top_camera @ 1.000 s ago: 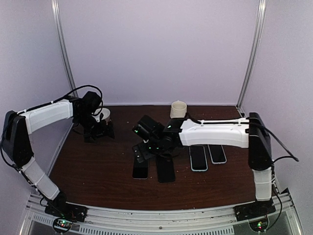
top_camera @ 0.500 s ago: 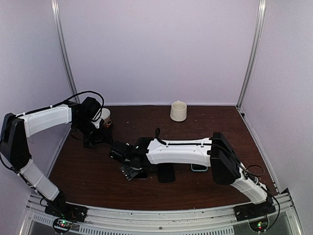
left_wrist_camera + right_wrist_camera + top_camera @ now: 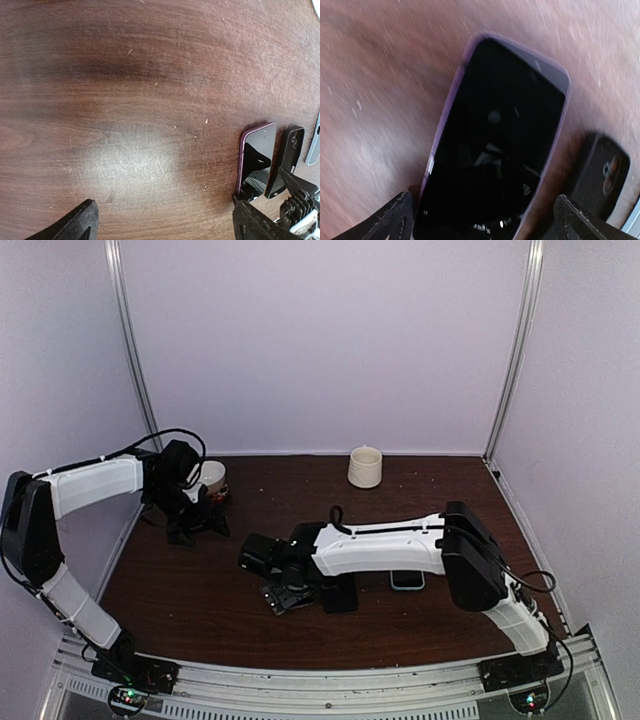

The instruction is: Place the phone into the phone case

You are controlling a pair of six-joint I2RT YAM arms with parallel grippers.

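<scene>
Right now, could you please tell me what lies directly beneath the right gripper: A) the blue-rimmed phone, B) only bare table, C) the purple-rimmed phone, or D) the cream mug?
C: the right wrist view shows the purple-rimmed phone lying flat on the table between the spread fingertips of the right gripper.

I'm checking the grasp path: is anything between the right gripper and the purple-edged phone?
Nothing visible. The right gripper is open, with its fingers straddling the purple-edged phone, whose screen is uncovered. The black case lies beside the phone, not over it.
</scene>
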